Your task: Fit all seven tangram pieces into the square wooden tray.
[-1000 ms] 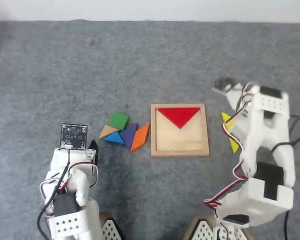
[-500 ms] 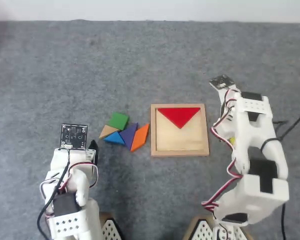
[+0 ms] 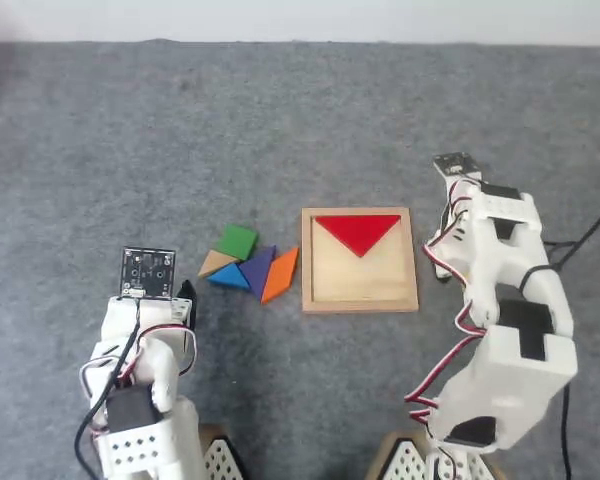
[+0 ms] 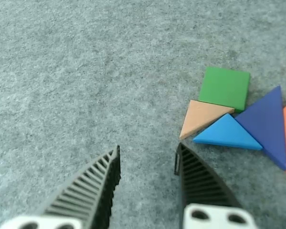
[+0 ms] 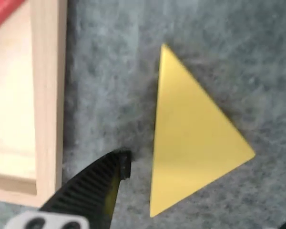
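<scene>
The square wooden tray (image 3: 409, 260) holds one red triangle (image 3: 357, 232) along its far side. Left of the tray lie the green square (image 3: 238, 241), tan triangle (image 3: 216, 262), blue triangle (image 3: 229, 277), purple triangle (image 3: 257, 268) and orange piece (image 3: 280, 274). Just right of the tray rim (image 5: 47, 95), the yellow triangle (image 5: 190, 143) lies flat on the carpet. My right gripper (image 5: 207, 191) is open and low, one finger on each side of it. My left gripper (image 4: 145, 155) is open over bare carpet, short of the tan triangle (image 4: 202, 117) and green square (image 4: 225, 88).
Grey carpet covers the table. The right arm (image 3: 495, 250) stands close against the tray's right side. The left arm (image 3: 145, 340) sits at the near left, its gripper (image 3: 185, 295) a short way from the cluster of pieces.
The right arm has swung toward the tray and lowered over the yellow triangle, which it now covers in the high view. The left arm has not moved.
</scene>
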